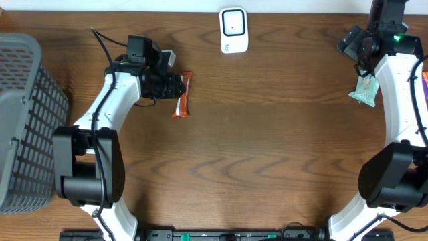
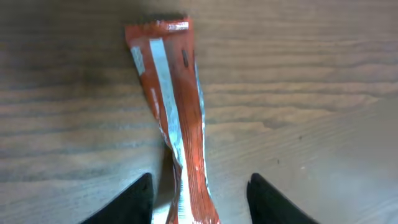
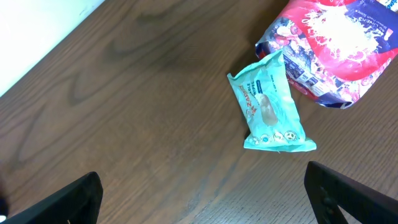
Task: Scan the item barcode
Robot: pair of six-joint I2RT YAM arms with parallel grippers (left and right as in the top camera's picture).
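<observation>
My left gripper [image 2: 199,199] straddles the orange snack bar [image 2: 177,106] with its jaws apart, probably ready to lift it. The bar lies toward the table's [image 2: 323,93] far edge, left of the scanner [image 1: 234,30]. My right gripper [image 3: 202,186] is wide open and empty.

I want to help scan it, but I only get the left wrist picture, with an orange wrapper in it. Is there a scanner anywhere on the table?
Observer: Yes. A white scanner stands at the far edge of the table, beyond the orange snack bar.
Operator: What about the other arm?
Observer: The right gripper is wide open and holds nothing. A teal packet lies near it.
Operator: Anything else?
Observer: A grey basket sits beside the left arm.
</observation>
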